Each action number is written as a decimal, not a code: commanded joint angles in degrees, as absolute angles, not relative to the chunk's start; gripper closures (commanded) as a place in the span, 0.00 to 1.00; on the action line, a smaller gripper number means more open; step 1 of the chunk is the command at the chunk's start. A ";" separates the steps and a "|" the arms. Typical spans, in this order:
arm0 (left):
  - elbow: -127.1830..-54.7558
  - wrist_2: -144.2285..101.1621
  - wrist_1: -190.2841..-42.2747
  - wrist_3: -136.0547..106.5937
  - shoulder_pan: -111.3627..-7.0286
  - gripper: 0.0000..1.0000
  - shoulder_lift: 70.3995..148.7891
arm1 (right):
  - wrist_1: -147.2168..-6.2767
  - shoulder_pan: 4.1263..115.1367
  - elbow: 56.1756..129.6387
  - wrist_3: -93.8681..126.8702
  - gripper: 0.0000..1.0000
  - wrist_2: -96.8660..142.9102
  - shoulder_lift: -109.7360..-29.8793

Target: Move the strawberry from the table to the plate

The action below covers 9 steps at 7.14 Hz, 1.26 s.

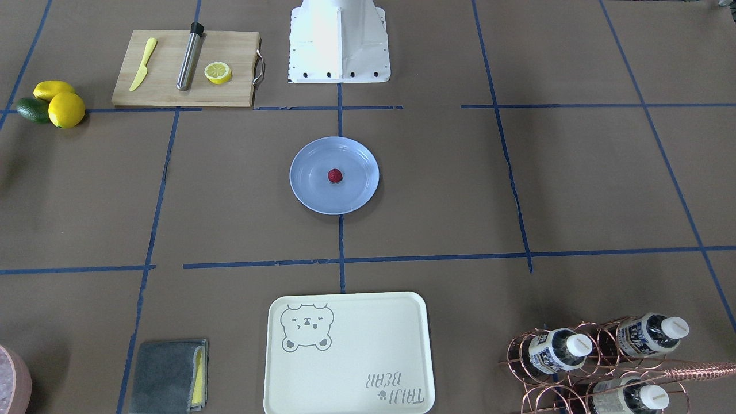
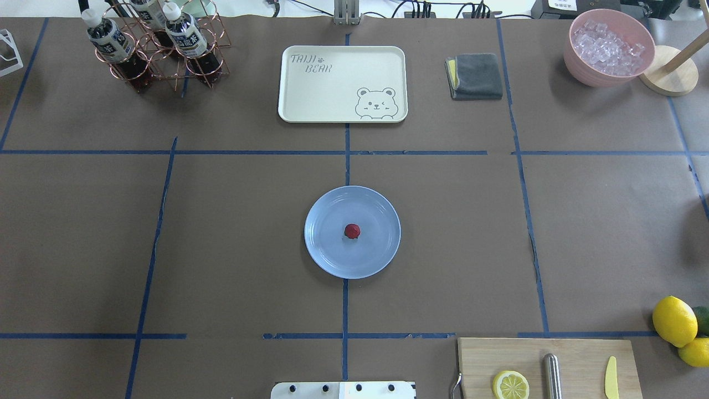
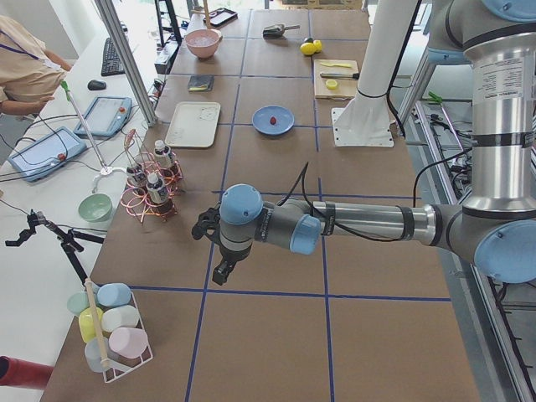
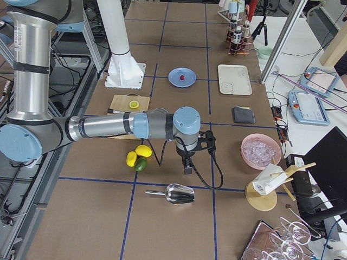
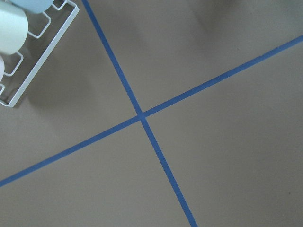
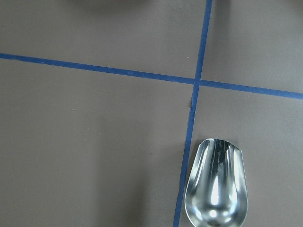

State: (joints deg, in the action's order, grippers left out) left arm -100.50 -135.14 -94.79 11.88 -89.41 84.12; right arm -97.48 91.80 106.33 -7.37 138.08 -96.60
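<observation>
The left gripper (image 3: 224, 273) is seen only from the side, hung well above the table (image 3: 276, 335) near a rack of cups (image 3: 109, 331). It is open, and has hold of nothing. The same is true of the right gripper (image 4: 187, 169), which is held over the brown paper between a metal scoop (image 4: 179, 193) and the lemons (image 4: 140, 154). The strawberry (image 2: 352, 231) is laid at the middle of the plate (image 2: 327, 249), well apart from both grippers.
</observation>
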 commanded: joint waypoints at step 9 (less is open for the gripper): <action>-108.01 -132.80 -90.70 -0.70 -90.44 0.00 79.28 | -99.49 91.49 106.17 -5.27 0.00 139.22 -95.27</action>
State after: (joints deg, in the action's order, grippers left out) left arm -106.79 -132.91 -90.80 -0.86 -90.29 79.98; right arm -99.43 91.56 106.15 -5.22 139.15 -95.21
